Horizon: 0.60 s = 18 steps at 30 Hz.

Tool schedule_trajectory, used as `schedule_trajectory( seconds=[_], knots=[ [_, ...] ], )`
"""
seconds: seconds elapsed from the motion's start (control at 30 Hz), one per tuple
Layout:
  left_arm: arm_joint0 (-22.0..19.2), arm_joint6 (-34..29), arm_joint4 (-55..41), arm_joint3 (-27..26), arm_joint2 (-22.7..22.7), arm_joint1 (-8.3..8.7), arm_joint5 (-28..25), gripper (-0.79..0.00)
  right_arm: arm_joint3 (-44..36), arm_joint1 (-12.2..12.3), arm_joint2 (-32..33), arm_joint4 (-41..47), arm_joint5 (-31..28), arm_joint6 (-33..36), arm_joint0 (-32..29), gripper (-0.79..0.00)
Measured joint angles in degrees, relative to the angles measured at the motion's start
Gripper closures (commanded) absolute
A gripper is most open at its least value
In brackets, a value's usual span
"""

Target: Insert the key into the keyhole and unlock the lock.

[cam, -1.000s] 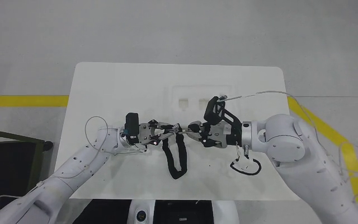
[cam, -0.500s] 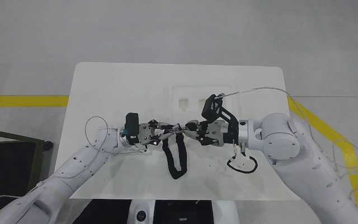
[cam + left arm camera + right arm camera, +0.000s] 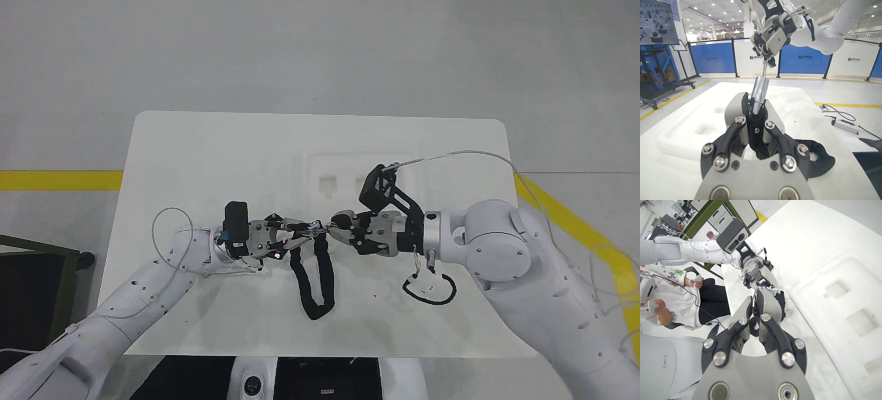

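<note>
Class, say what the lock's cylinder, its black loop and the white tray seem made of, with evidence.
Cylinder: polished metal, likely chromed; it mirrors the room. Loop: seemingly black fabric sleeve; matte, wrinkled. Tray: probably white foam; grainy, soft-edged recesses.

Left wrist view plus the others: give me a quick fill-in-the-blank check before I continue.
The right gripper pinches the ___.
The left gripper holds the ___ by its chrome cylinder.
Its black cable trails onto the ___.
Missing: key, lock, table.
</note>
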Motion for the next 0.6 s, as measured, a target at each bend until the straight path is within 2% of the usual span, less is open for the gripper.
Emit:
schedule_trajectory(
  seconds=[0.6],
  knots=[
    [0.0, 0.0, 0.0, 0.0, 0.0, 0.0, 0.0, 0.0, -1.17, -0.41, -1.38, -3.3, 2.19, 0.57, 1.26, 0.0]
  ],
)
